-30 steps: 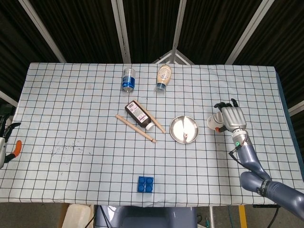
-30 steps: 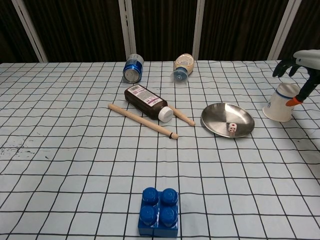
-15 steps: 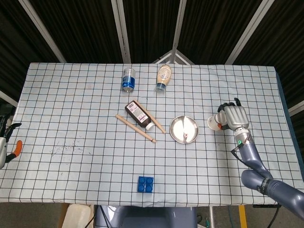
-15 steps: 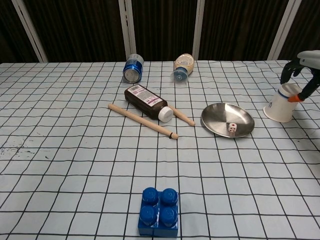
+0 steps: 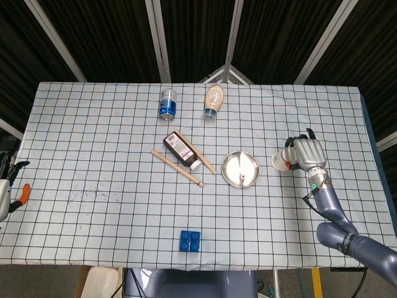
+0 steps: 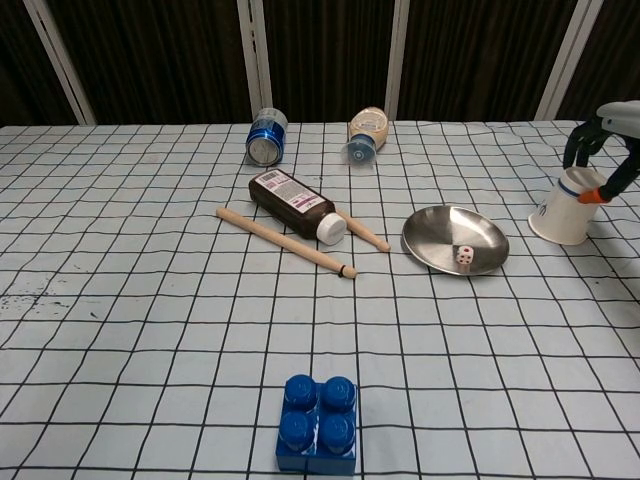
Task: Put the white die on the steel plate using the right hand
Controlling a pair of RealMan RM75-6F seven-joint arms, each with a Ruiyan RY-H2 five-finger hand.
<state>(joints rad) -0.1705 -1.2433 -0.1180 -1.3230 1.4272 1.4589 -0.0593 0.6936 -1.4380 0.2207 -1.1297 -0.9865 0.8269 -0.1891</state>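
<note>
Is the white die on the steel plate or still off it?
On it. The white die lies inside the steel plate, toward its near rim; the head view shows it there too.

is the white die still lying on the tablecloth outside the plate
No, the white die sits inside the steel plate, near its front edge.

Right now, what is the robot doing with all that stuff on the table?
The white die already sits on the steel plate, so that job looks done. The right hand is off to the side at a tipped white paper cup, fingers around its base. The left hand waits at the table's left edge.
</note>
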